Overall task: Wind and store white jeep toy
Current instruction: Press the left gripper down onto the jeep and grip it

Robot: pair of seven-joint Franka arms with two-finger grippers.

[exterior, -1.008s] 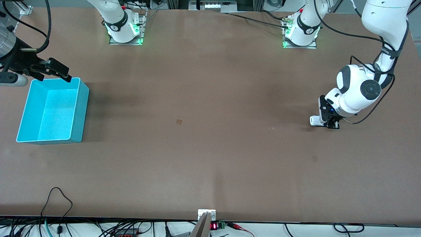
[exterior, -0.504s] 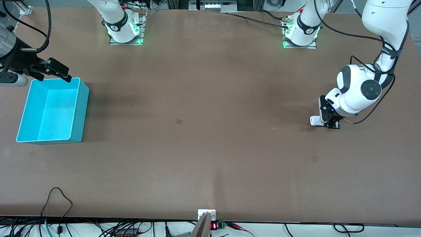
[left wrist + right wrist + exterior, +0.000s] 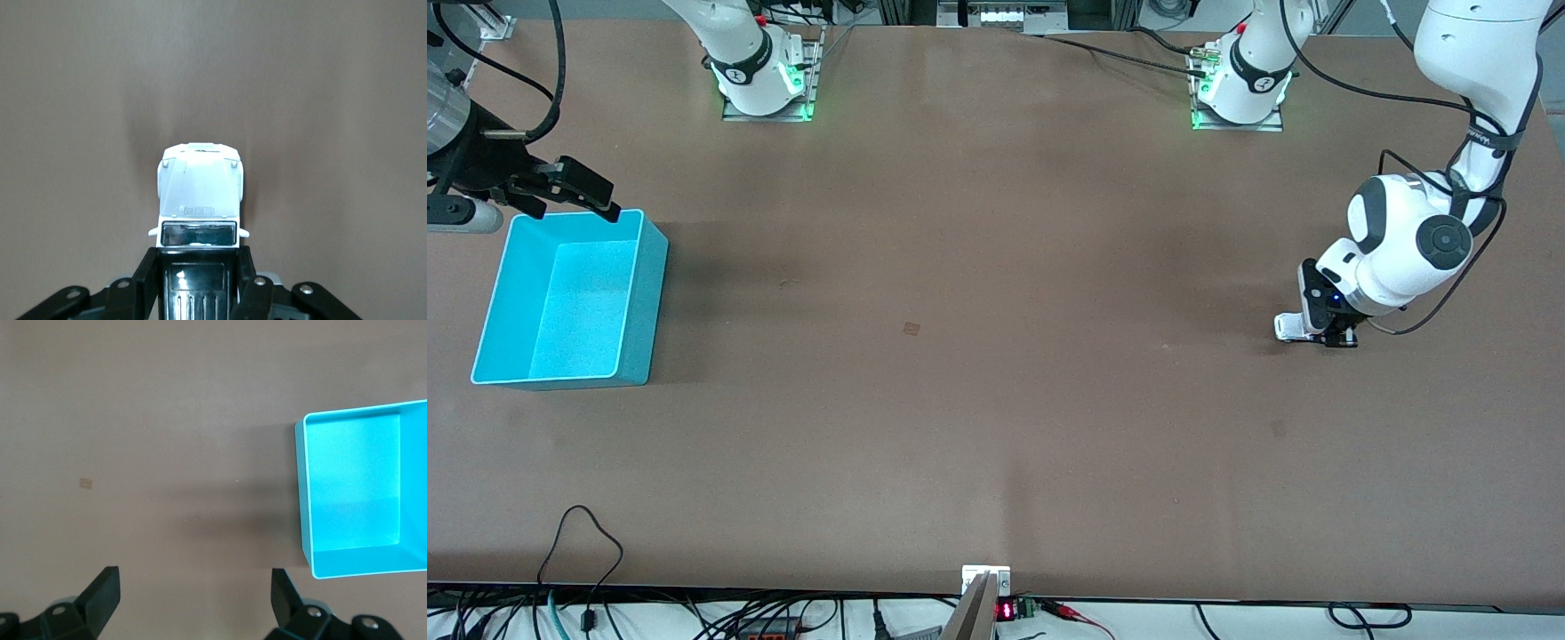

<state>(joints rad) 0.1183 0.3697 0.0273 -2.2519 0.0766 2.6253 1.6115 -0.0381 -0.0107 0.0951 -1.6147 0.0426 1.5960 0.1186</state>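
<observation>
I am reaching down with my left arm at its end of the table, my left gripper [image 3: 197, 280] pinching the jeep's [image 3: 199, 195] black roof. Its hood is pointing straight away from my wrist. My right gripper [image 3: 193, 593] is waiting, spread, by the bin [image 3: 569, 298].

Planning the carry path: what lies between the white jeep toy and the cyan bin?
Only bare table between white jeep toy and cyan bin, per the front view.
</observation>
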